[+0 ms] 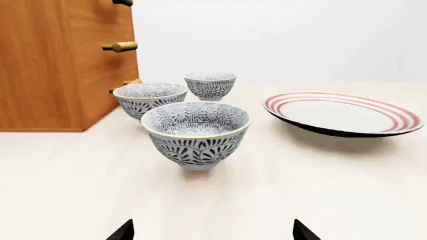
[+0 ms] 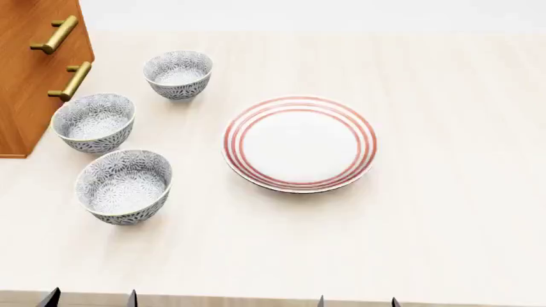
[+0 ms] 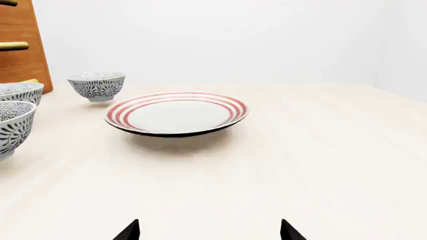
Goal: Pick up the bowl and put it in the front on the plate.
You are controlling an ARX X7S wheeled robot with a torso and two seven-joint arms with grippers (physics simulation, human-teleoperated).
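Observation:
The bowl point(image 2: 124, 185), grey-and-white floral, stands upright nearest the table's front edge at the left, and shows in the left wrist view point(image 1: 195, 132) straight ahead of that gripper. The white plate point(image 2: 298, 144) with red rings lies to its right, bare; it is also in both wrist views point(image 1: 343, 114) point(image 3: 175, 112). My left gripper point(image 2: 91, 299) is open at the front edge, short of the bowl, nothing between its tips point(image 1: 213, 231). My right gripper point(image 2: 357, 301) is open too, in front of the plate and apart from it point(image 3: 209, 231).
Two look-alike bowls stand behind the front one: a middle bowl point(image 2: 93, 121) and a far bowl point(image 2: 178, 73). A wooden cabinet point(image 2: 34, 64) with brass handles point(image 2: 71, 80) stands at the table's back left, close to the middle bowl.

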